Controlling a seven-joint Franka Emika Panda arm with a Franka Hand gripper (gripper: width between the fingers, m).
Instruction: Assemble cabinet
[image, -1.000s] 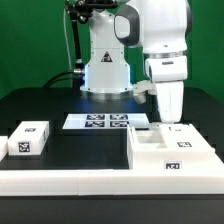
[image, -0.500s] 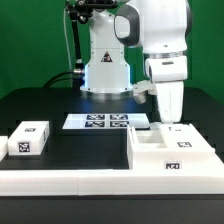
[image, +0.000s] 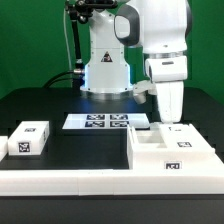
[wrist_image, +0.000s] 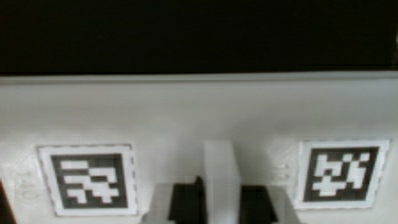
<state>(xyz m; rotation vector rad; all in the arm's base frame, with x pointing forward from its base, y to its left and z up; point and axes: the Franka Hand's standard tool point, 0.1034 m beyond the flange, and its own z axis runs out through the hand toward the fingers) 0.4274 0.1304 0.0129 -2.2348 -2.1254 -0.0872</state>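
Gripper (image: 170, 122) down behind the cabinet (image: 150, 152)
Its fingers (wrist_image: 183, 205) flank a thin white ridge (wrist_image: 217, 165) between 2 tags (wrist_image: 86, 180); they pinch it.

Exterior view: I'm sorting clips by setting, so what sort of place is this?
Most likely a robotics lab bench: a white robot arm stands on a black table, a marker board lies flat on it, and the white cabinet carries printed square tags.

On the exterior view's left of the cabinet (image: 172, 152) the bench (image: 88, 150) is free up to a white block (image: 30, 138); a low rail (image: 60, 184) bars the cabinet's front.
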